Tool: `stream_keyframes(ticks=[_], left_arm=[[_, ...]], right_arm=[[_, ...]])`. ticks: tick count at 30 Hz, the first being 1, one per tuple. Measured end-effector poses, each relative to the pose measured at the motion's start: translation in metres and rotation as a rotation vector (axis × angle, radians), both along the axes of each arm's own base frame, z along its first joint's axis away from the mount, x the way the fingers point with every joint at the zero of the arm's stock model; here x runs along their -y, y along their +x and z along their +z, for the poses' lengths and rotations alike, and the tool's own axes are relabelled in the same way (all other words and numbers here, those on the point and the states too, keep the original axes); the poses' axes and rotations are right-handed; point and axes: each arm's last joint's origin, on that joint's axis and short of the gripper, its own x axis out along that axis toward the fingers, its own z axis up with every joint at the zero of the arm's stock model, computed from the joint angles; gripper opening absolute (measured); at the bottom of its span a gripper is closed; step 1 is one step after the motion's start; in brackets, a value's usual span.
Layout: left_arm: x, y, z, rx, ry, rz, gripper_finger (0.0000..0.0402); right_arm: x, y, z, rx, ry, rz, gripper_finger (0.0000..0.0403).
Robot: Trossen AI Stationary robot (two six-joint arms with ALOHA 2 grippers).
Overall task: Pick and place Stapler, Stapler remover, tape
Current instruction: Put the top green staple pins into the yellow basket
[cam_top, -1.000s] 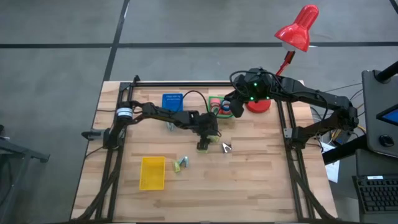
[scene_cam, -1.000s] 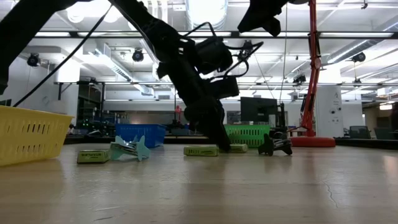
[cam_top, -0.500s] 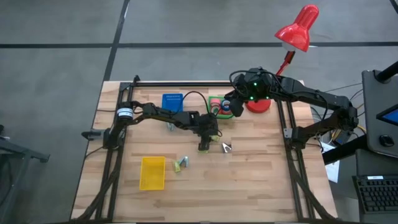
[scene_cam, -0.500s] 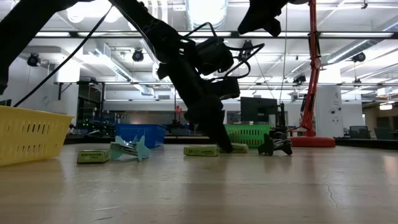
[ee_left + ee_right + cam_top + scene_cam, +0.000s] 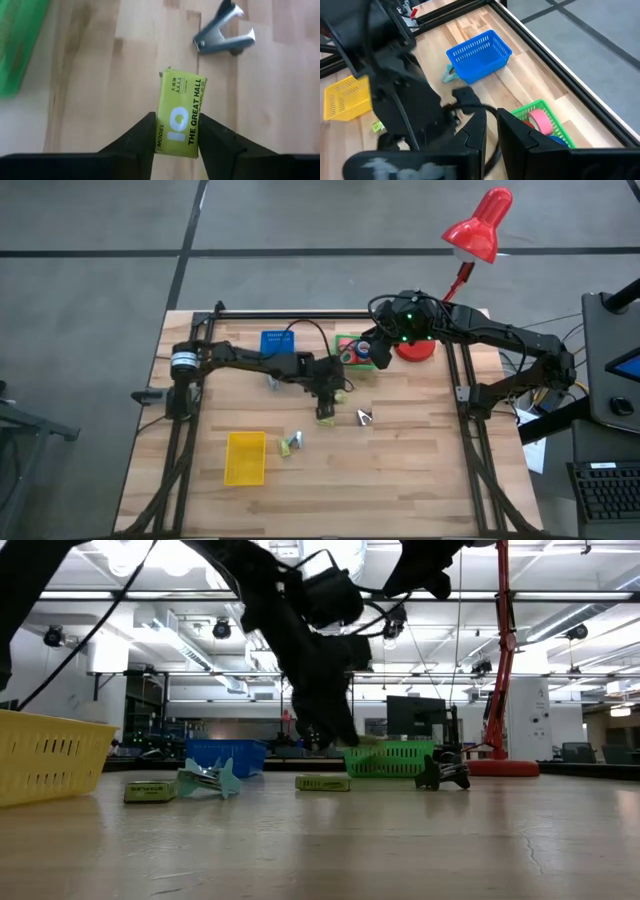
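Observation:
My left gripper (image 5: 176, 125) is shut on a yellow-green staple box (image 5: 180, 112) and hangs above the table's middle (image 5: 338, 390), just in front of the green bin (image 5: 348, 348). A second such box (image 5: 322, 782) lies flat on the table below it. A dark stapler remover (image 5: 225, 35) rests on the wood nearby (image 5: 363, 417). Red and blue tape rolls (image 5: 540, 122) lie in the green bin (image 5: 532, 109). My right gripper (image 5: 492, 125) is shut on nothing and hovers over that bin (image 5: 375, 352). My left gripper pinches the staple box between its two fingers (image 5: 147, 132), which sit on its two long sides (image 5: 162, 135) near one end. The fingers come from above, pointing down. The box is lifted clear of the table (image 5: 365, 742), lying roughly level.
A blue bin (image 5: 277, 342) stands at the far side and a yellow bin (image 5: 245, 457) at the near left. A teal stapler remover (image 5: 210, 778) and another green box (image 5: 150, 790) lie beside the yellow bin. A red lamp base (image 5: 415, 348) stands at the far right.
My left gripper has risen from the table, mostly straight up. It has lifted one staple box clear, while the other box has stayed where it lay.

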Motion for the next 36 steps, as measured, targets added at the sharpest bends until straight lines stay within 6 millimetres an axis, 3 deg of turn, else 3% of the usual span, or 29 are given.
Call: stream_keyframes(ticks=[6, 13, 21, 28, 36], left_arm=[[0.009, -0.023, 0.031, -0.057, -0.055, 0.055, 0.0112], [0.032, -0.05, 0.058, -0.047, -0.094, 0.06, 0.014], [0.065, -0.097, 0.059, -0.118, -0.205, 0.157, 0.0119], [0.102, -0.149, 0.048, -0.2, -0.336, 0.255, 0.013], [0.124, -0.199, 0.049, -0.252, -0.414, 0.319, 0.0122]], right_arm=[[0.0, 0.0, 0.0, -0.003, -0.012, 0.009, 0.0043], [0.0, 0.0, 0.0, -0.006, -0.029, 0.023, 0.0043], [0.001, 0.002, 0.001, 0.015, -0.045, 0.03, 0.0043], [0.001, 0.003, 0.0, 0.025, -0.055, 0.036, 0.0043], [0.002, 0.008, -0.006, 0.049, -0.064, 0.037, 0.0043]])
